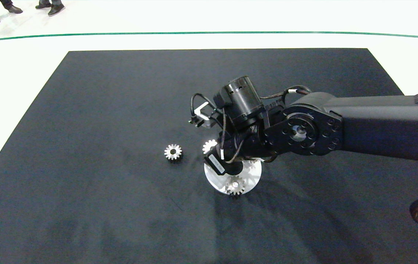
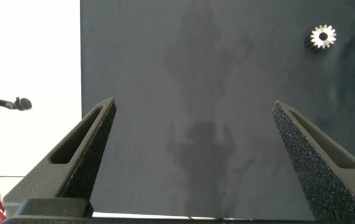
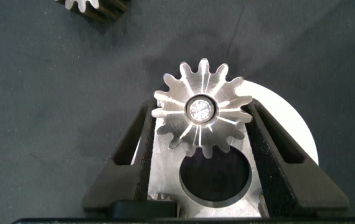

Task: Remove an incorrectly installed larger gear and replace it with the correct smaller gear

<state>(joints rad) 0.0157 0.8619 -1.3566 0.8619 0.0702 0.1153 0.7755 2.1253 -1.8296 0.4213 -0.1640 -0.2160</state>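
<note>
Left wrist view shows the left gripper (image 2: 193, 104) spread wide and holding nothing, hanging over a bare stretch of black mat (image 1: 102, 110), evidently kept clear of the work. Further along, the smaller gear (image 1: 173, 151) lies loose on the mat, well apart from the round silvery plate (image 1: 214, 178); I'd guess it waits there as the replacement. Next comes the larger gear (image 3: 200, 112), seated on a peg at the plate's edge. The right gripper (image 3: 199, 109) straddles it, fingers drawn in until the pads seem to touch the tooth tips on both sides, which looks like a grip for lifting it off. Another small gear (image 1: 235, 185) sits on the plate's near side.
</note>
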